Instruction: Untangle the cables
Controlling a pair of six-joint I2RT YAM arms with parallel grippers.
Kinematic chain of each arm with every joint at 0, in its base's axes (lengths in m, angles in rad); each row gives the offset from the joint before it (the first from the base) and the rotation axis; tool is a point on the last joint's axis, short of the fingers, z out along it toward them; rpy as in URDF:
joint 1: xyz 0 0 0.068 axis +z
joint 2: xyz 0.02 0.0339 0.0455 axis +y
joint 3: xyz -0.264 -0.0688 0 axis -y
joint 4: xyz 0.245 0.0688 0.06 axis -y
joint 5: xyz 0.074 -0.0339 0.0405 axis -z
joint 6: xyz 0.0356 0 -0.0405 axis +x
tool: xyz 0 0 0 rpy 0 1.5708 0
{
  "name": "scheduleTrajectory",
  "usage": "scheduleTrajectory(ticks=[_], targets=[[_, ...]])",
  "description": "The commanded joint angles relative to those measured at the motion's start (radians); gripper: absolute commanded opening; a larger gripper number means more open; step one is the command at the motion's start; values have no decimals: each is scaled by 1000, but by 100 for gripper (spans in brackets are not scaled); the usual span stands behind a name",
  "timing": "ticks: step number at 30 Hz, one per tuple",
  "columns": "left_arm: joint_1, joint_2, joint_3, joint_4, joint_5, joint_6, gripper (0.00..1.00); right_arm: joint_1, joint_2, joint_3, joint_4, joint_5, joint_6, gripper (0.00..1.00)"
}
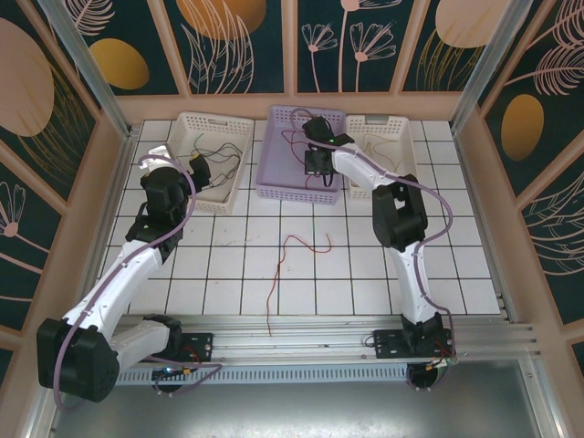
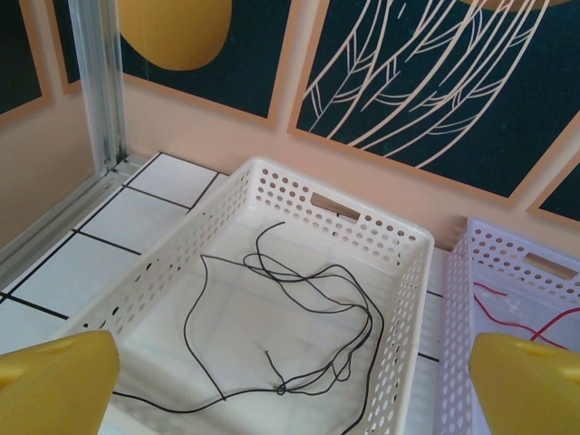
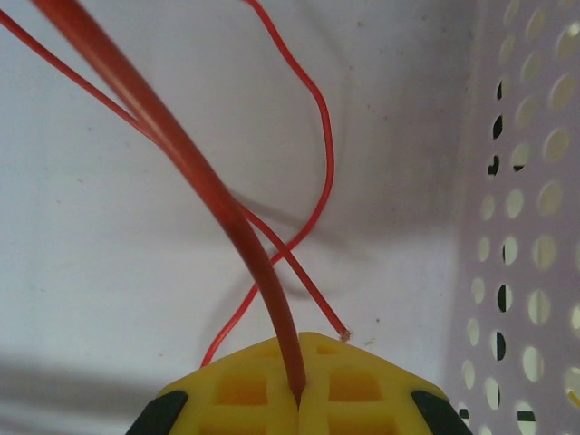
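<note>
- A red cable (image 3: pixel 199 172) comes down from the top left of the right wrist view. It ends pinched in the seam between the two yellow fingers of the right gripper (image 3: pixel 297 390), which is closed on it.
- Thinner red strands (image 3: pixel 322 136) loop and cross on the floor of the lavender basket (image 3: pixel 526 227), just beyond that gripper. One has a cut end lying near the fingertips.
- From overhead, the right gripper (image 1: pixel 317 164) sits inside the lavender basket (image 1: pixel 283 190), the middle of three baskets along the far side of the table.
- A loose red cable (image 1: pixel 290 239) lies on the white tiled table (image 1: pixel 383 274) in front of the lavender basket. It trails toward the near edge, between the two arm bases.
- Black cables (image 2: pixel 283 388) lie in loose overlapping loops on the floor of the left white basket (image 2: pixel 362 216), with a small knot-like crossing at the near side.
- The left gripper (image 2: pixel 292 385) hovers over that basket, its yellow fingers (image 2: pixel 59 381) spread wide apart and holding nothing.
- A right white basket (image 1: pixel 392 123) stands just beside the lavender one; thin light brownish cables lie inside it.
</note>
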Motion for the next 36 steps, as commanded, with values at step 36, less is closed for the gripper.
scheduleTrajectory(ticks=[36], targets=[[-10,8,3,12,-1,20,99,44,-84,144,-136,-39,-73,38]])
